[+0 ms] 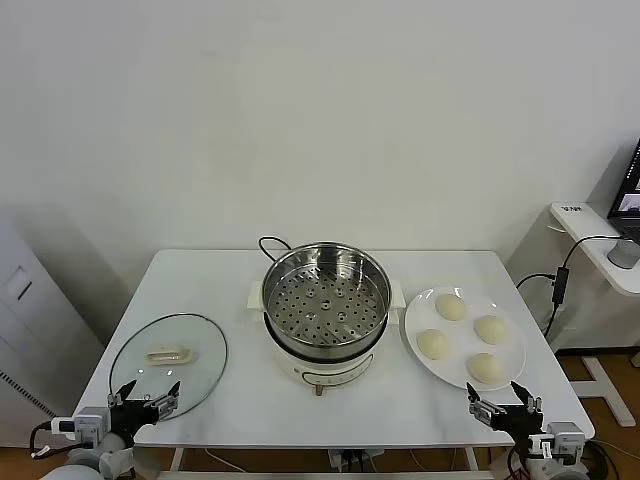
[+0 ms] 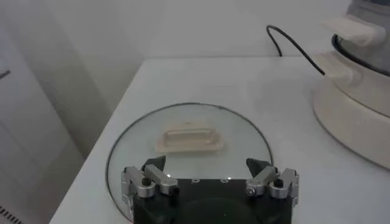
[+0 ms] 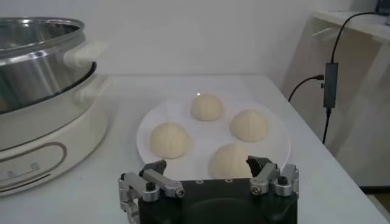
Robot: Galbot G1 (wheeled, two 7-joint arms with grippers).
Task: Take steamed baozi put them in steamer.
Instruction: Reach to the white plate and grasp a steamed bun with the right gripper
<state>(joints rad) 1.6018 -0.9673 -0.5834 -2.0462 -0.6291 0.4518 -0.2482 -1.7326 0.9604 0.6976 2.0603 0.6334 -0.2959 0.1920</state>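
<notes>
Several pale cream baozi (image 1: 433, 343) (image 3: 171, 139) lie on a white plate (image 1: 509, 345) (image 3: 204, 137) at the table's right. The shiny steel steamer (image 1: 326, 296) (image 3: 36, 58), its perforated tray bare, stands mid-table on a cream base (image 1: 325, 372). My right gripper (image 1: 503, 407) (image 3: 206, 168) hovers open at the front right edge, just short of the plate, holding nothing. Open and empty too, my left gripper (image 1: 146, 396) (image 2: 210, 167) sits at the front left, by the near rim of the glass lid.
A round glass lid (image 1: 168, 363) (image 2: 189, 155) with a cream handle (image 2: 189, 137) lies flat at the table's left. The steamer's black cord (image 1: 270, 244) (image 2: 297, 42) loops behind it. A side desk (image 1: 594, 245) with cables stands off to the right.
</notes>
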